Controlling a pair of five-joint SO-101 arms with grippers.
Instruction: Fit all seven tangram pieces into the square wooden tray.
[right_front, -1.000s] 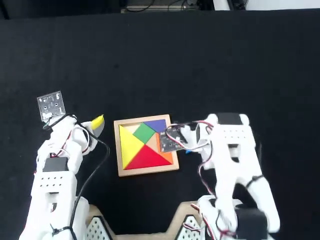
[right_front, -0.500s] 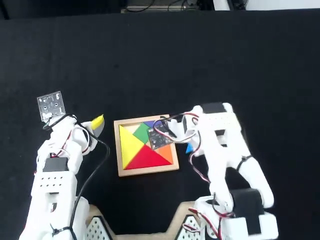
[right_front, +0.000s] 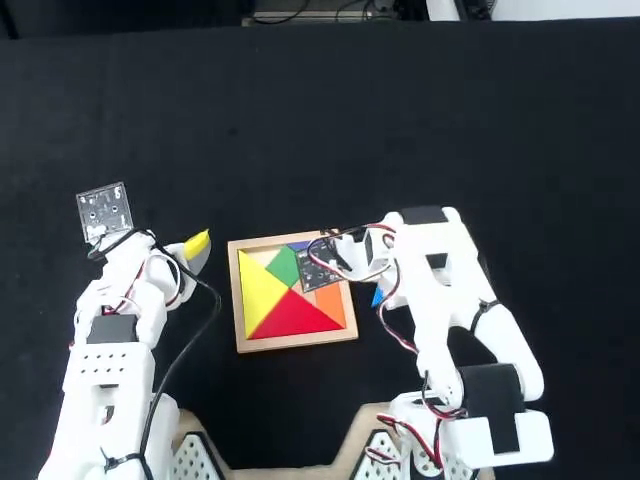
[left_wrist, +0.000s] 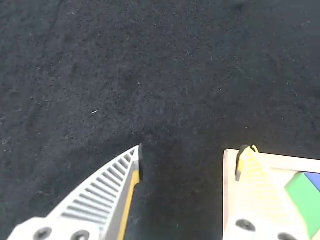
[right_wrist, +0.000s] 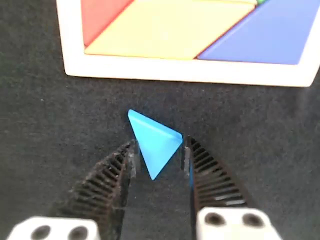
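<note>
The square wooden tray (right_front: 240, 300) lies at the table's middle, with yellow (right_front: 260, 285), red (right_front: 300, 315), green (right_front: 288, 262) and orange (right_front: 338, 303) pieces in it. A small light blue triangle (right_wrist: 155, 142) lies flat on the black cloth just outside the tray's rim (right_wrist: 185, 76); from above, the blue triangle (right_front: 378, 297) peeks out at the tray's right side. My right gripper (right_wrist: 159, 150) is part open around this triangle, one finger on each side. My left gripper (left_wrist: 191, 155) stands open and empty left of the tray, one fingertip (left_wrist: 246, 154) near the tray's corner (left_wrist: 227, 160).
The right arm's wrist board (right_front: 322, 265) hangs over the tray's right part and hides some pieces. Black cloth (right_front: 320, 120) covers the whole table, with wide free room behind the tray. The arms' bases (right_front: 280, 455) stand at the near edge.
The right arm has swung left, bringing its wrist board over the tray's right part. The blue triangle has barely shifted. The left arm has kept still.
</note>
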